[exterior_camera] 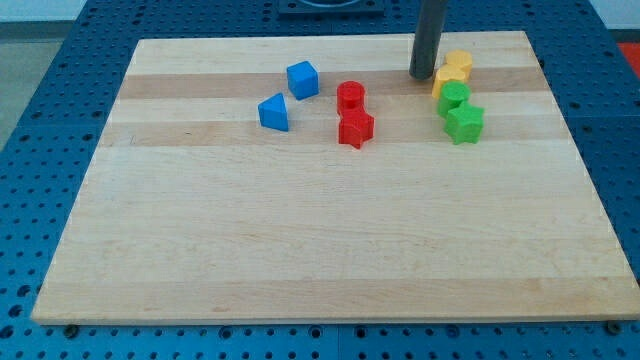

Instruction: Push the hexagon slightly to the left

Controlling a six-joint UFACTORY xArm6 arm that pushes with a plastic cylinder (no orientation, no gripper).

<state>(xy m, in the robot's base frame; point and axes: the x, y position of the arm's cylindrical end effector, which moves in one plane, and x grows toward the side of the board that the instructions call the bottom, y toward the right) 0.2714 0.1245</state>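
My tip (pixel 421 77) rests on the wooden board (pixel 300 230) near the view's top right. Just right of it lies a yellow block (pixel 449 81) that looks like a heart, with a narrow gap between them. A second yellow block (pixel 460 62), the hexagon, sits touching it on the upper right. A green round block (pixel 454 96) lies directly below the yellow heart and touches it. A green star (pixel 465 123) lies below that.
A red cylinder (pixel 350 96) and a red star (pixel 355 129) lie left of my tip, near the board's middle top. A blue cube (pixel 302 79) and a blue wedge-like block (pixel 273 112) lie further left. The board's top edge is close behind my tip.
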